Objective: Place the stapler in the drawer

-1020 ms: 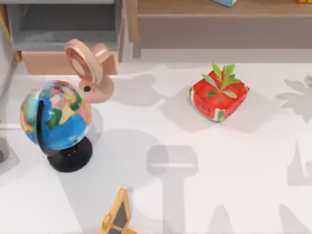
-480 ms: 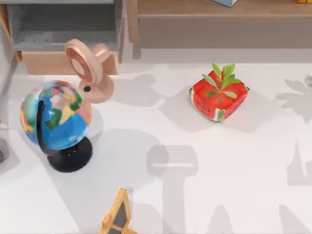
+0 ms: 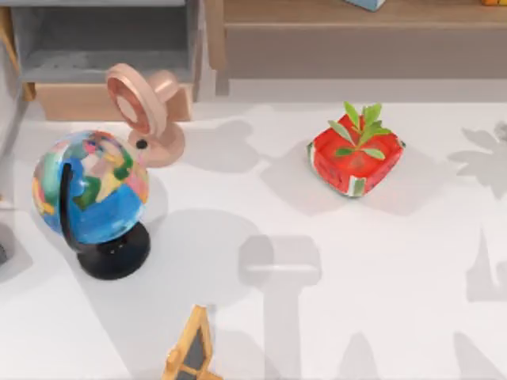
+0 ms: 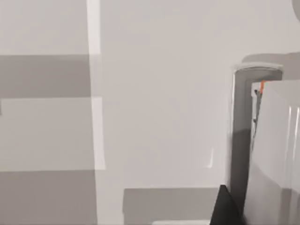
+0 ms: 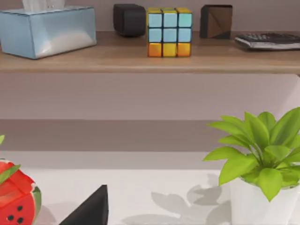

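A glossy whitish-grey stapler (image 4: pixel 274 154) with a thin dark strip lies on the white table in the left wrist view. A dark part of my left gripper (image 4: pixel 226 208) shows right beside it; whether they touch I cannot tell. The drawer (image 3: pixel 103 67) stands pulled out at the table's far left, with grey walls and floor and a tan front panel (image 3: pixel 75 101). In the right wrist view a dark part of my right gripper (image 5: pixel 89 210) hangs low over the table, facing the shelf, with nothing seen in it.
A globe (image 3: pixel 91 190) and a pink round stand (image 3: pixel 146 111) sit just in front of the drawer. A red watermelon-patterned pot (image 3: pixel 355 154) is right of centre, a yellow-framed wedge (image 3: pixel 190 355) at the near edge. The brown shelf (image 3: pixel 356 16) runs along the back right.
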Robot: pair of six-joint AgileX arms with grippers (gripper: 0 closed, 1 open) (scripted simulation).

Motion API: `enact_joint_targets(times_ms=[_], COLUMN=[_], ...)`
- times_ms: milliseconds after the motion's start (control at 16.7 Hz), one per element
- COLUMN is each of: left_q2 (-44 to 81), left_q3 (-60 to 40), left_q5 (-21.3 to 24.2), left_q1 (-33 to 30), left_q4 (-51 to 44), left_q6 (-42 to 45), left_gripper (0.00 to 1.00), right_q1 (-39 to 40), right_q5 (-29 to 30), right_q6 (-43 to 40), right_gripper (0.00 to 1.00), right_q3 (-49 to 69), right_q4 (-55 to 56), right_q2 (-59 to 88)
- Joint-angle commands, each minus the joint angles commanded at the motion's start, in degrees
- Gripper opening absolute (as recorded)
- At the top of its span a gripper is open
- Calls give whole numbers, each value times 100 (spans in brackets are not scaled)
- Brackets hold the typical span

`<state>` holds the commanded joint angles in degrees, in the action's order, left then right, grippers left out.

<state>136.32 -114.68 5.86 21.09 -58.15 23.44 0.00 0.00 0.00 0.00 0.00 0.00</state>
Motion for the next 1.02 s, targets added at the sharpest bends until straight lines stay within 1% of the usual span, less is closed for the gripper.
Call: enact_joint_targets(times_ms=[540,600,1020], left_q2=[0,0,0], left_q3=[0,0,0], left_q5=[0,0,0], left_q1=[0,0,0], left_q4=[0,0,0], left_q6=[0,0,0], left_gripper=[98,100,100], right_q1=[0,0,0], right_q5=[0,0,0], right_q6=[0,0,0], right_gripper=[100,100,100], right_q3=[0,0,0], right_q4=[0,0,0], right_q2=[0,0,0])
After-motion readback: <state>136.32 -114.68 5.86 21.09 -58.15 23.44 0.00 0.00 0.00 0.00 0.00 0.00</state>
